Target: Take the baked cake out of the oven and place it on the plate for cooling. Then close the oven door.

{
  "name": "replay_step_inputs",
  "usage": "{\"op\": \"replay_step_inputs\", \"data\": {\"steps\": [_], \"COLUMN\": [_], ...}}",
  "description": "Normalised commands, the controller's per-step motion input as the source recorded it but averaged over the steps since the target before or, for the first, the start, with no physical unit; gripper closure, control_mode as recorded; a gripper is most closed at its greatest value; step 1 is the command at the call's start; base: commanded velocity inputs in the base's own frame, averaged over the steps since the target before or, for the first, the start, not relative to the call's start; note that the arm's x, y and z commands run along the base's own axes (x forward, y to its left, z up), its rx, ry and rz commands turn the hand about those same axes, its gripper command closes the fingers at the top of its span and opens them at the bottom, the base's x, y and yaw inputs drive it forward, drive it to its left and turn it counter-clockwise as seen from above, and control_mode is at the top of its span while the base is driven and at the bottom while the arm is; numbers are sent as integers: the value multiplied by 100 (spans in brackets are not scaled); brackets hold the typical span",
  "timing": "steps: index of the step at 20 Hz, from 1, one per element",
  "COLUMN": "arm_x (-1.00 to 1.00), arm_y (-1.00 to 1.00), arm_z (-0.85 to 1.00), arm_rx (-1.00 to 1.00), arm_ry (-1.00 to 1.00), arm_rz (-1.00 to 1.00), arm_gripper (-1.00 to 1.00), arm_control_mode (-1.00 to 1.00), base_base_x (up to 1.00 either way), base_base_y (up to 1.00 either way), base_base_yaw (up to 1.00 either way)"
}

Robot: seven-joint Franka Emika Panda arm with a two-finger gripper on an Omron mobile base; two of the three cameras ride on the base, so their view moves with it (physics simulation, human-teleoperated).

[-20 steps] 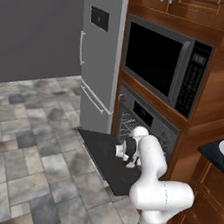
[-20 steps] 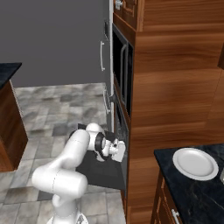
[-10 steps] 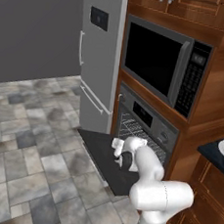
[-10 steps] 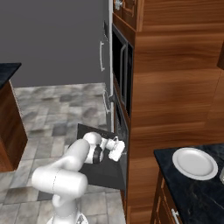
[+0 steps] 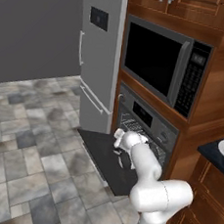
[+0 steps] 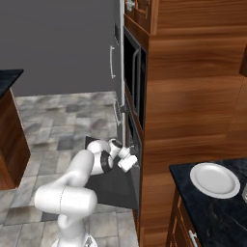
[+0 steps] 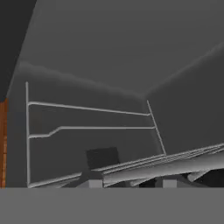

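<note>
I see the oven [image 5: 147, 123] with its oven door [image 5: 109, 158] dropped flat. The plate [image 6: 214, 179] sits on the bench [image 6: 212, 207]. My tool [image 6: 129, 159] reaches into the cavity; its spread I cannot tell. No legible lettering anywhere.

A black-windowed microwave [image 5: 164, 63] with a keypad on its right side sits built into wooden cabinetry [image 5: 219, 92], and wooden upper cabinets [image 5: 190, 7] with small knobs run above it. To the left of the microwave stands a tall grey refrigerator [image 5: 99, 48] with a vertical handle above and a horizontal one below, backed by a plain grey wall [image 5: 35, 26], and the floor [image 5: 26, 143] is laid with mottled grey stone tiles. A dark speckled counter [image 6: 217, 202] lies at the right over wooden drawers, and another dark-topped wooden counter [image 6: 9, 130] stands at the far left of the right base view.
</note>
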Motion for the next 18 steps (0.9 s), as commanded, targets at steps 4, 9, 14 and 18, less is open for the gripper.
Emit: {"op": "replay_step_inputs", "data": {"steps": [4,9,14,18], "arm_x": [-17,-30,-43,-55], "arm_y": [36,46,57,64], "arm_z": [-74,-83,-88,-89], "arm_rx": [34,33,32,32], "arm_ry": [55,55,53,51], "arm_rz": [0,0,1,2], "arm_gripper": [100,100,100,100], "arm_control_mode": [-100,-100,-100,-100], "base_base_x": [0,0,0,0], "base_base_y": [0,0,0,0], "base_base_yaw": [0,0,0,0]}}
